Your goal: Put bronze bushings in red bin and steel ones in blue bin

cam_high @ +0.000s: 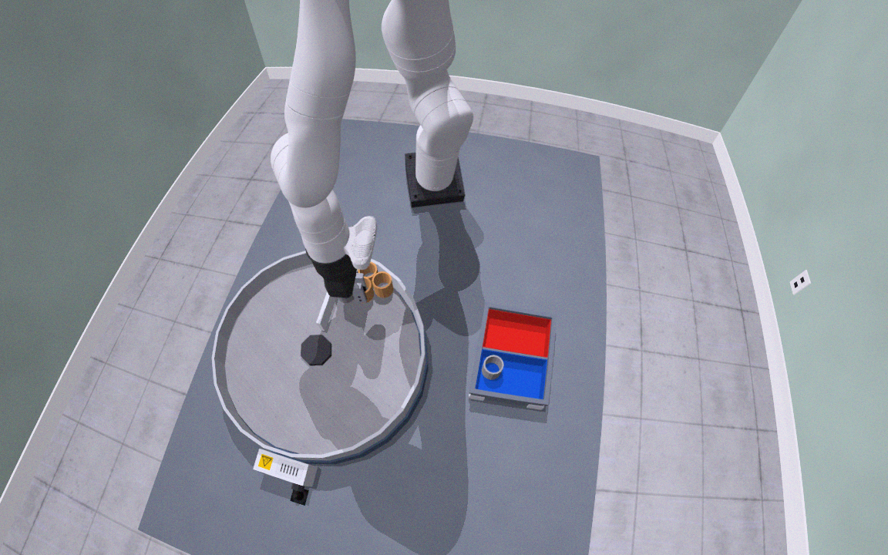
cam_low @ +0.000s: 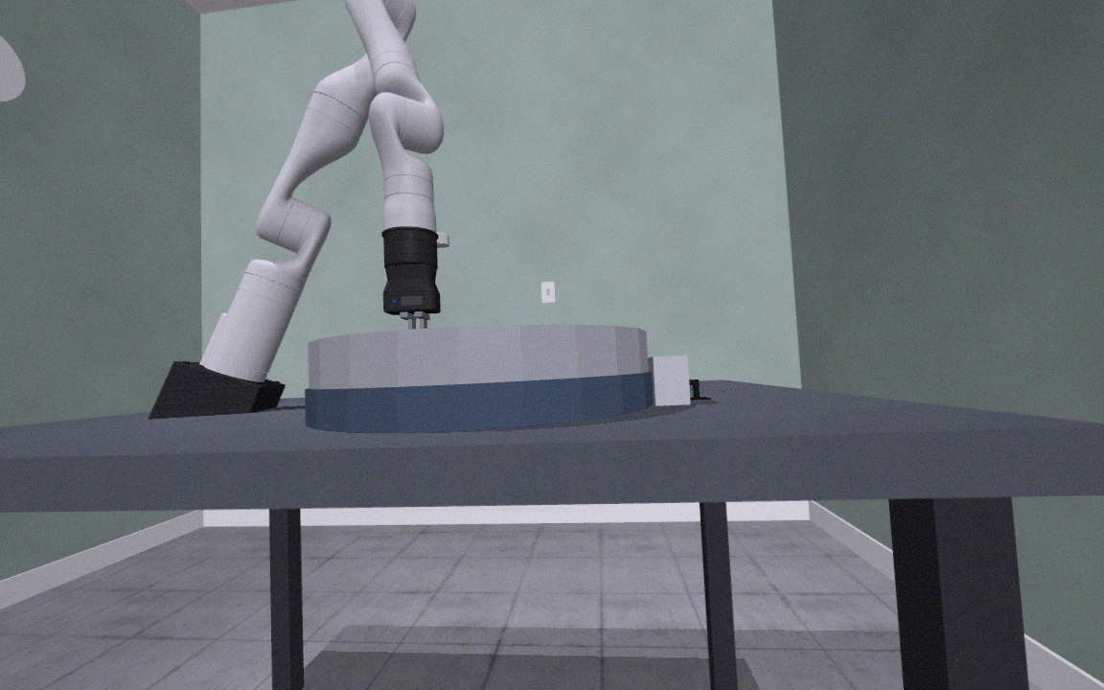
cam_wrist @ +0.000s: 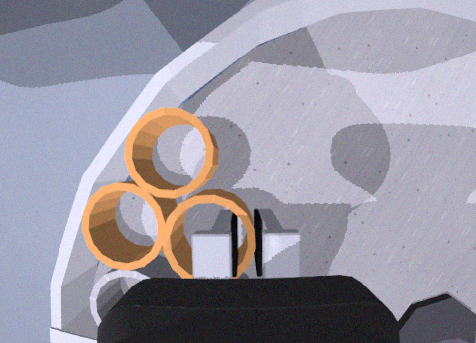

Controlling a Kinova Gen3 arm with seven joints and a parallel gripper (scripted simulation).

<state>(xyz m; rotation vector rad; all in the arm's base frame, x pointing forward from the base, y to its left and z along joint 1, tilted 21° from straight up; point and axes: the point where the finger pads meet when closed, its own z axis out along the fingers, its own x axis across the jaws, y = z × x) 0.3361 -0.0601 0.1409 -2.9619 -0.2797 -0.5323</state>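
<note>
Over turntable, tool pinching bronze bushing

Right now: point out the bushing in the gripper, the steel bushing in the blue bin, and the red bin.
Gripped bronze bushing [cam_wrist: 178, 243]: wrist view, on its left wall.
Steel bushing [cam_high: 493, 375]: top view, on its outer wall.
Red bin [cam_high: 516, 332]: top view, on its bare floor.

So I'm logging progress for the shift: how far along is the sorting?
Done: one steel bushing in the blue bin. In hand: the gripper pinches a bronze bushing wall on the turntable. Left: all three bronze; red bin empty.
</note>
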